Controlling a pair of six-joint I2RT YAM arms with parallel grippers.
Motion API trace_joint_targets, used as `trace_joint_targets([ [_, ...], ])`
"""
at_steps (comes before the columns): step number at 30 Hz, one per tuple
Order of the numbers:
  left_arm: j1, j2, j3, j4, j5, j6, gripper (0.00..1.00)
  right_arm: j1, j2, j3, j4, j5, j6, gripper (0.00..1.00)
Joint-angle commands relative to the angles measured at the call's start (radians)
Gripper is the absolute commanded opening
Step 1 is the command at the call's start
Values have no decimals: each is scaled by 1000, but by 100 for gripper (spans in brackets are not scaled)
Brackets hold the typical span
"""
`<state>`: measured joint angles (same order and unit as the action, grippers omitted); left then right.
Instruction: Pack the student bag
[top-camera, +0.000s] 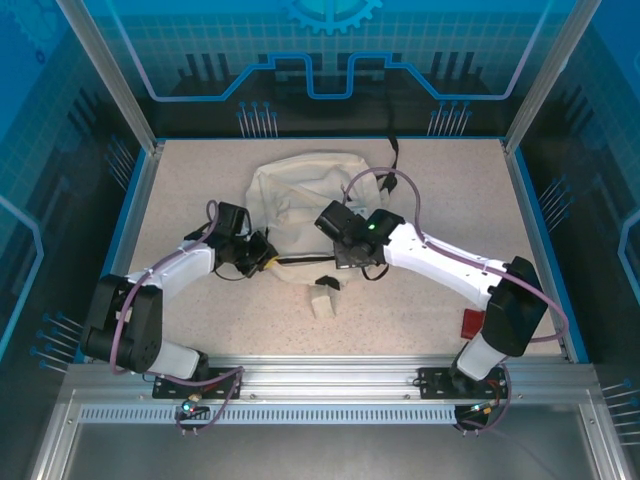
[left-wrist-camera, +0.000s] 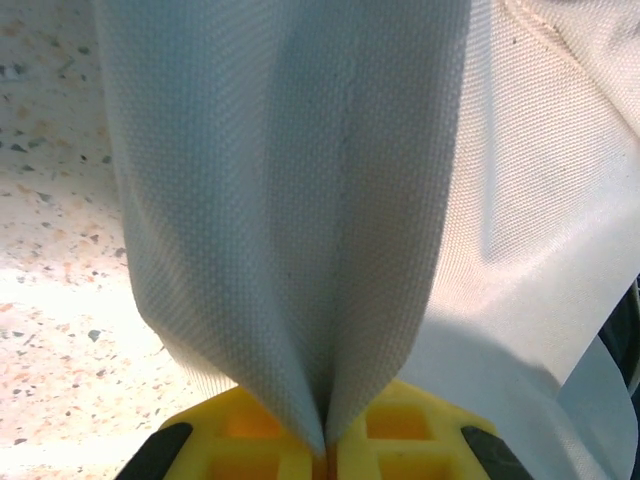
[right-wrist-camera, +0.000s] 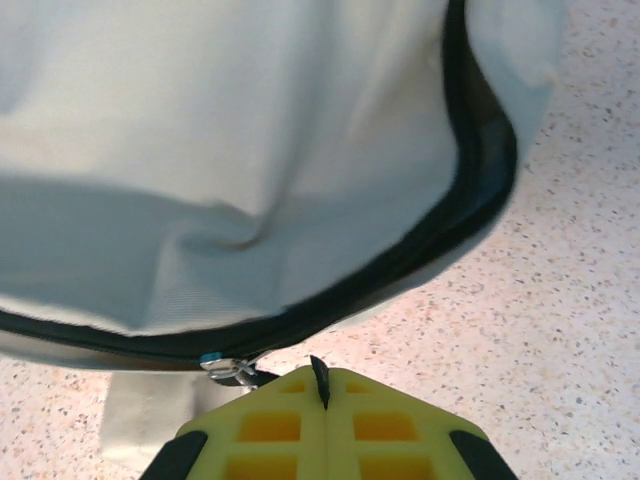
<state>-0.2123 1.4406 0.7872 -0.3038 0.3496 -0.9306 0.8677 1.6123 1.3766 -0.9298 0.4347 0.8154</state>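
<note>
With the student bag (top-camera: 290, 195) lying on the table (top-camera: 180, 190) between our arms, we had the left gripper (left-wrist-camera: 325, 450) clenched on a fold of its cream cloth, seemingly to brace it, while the right gripper (right-wrist-camera: 326, 392) pinched the black zip tab (right-wrist-camera: 317, 366) to work the opening

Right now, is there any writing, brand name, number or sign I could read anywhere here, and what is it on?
No text can be read anywhere.
The student bag: plain cream fabric with black zip trim, no label showing.
The gear drawing on the back wall: a picture with circuit lines, no words.
The red thing by the right arm: too small to tell whether it carries print.
</note>
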Motion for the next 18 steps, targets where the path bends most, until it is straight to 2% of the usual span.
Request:
trace_joint_targets([
  [1, 48, -29, 40, -82, -118, 60, 0, -18, -40, -12, -38, 22, -11, 0],
  [5, 92, -44, 62, -121, -143, 104, 0, -18, -17, -2, 51, -120, -103, 0],
  [7, 130, -55, 70, -142, -149, 132, 0, -17, 1, -1, 121, -234, -153, 0],
  [12, 212, -54, 110, -173, -138, 217, 0, -8, 85, 49, 240, -446, -198, 0],
  [18, 268, 33, 222, -186, -129, 319, 0, 17, 231, 172, 311, -545, -219, 0],
])
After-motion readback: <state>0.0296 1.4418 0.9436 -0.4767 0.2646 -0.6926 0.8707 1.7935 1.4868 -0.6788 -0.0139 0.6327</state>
